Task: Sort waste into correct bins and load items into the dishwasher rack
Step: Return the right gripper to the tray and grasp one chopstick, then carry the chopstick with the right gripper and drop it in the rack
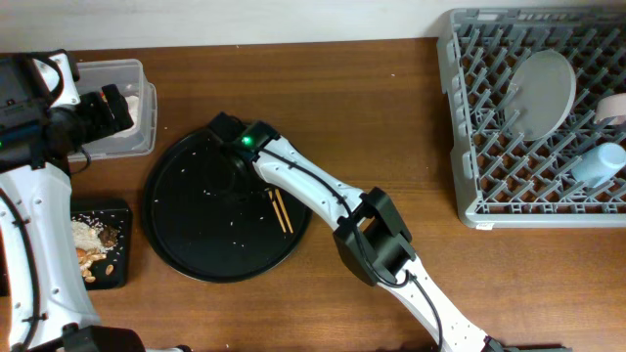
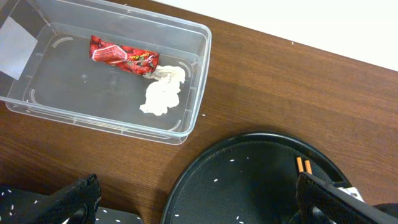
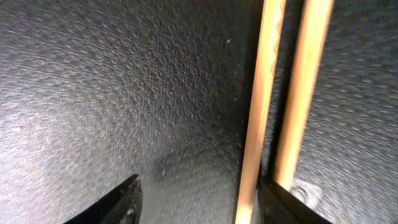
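The chopsticks (image 3: 258, 93) lie side by side on the round black tray (image 1: 196, 244), left of centre in the overhead view. They look thin, stiff, light and apt to roll, so pinch both together mid-length. The right gripper (image 3: 200, 183) hangs over them, parted, grasping nothing. The left gripper (image 2: 198, 180) is spread wide, empty, near the clear tub (image 2: 200, 74).

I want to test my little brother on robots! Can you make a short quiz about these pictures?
1. True or false: the chopsticks lie in the dishwasher rack.
2. The red wrapper lies in: A the clear tub, B the round black tray, C the dishwasher rack.
3. What pale blue thing sits in the dishwasher rack?
Key: 1 false, they lie on the round black tray; 2 A; 3 the cup.
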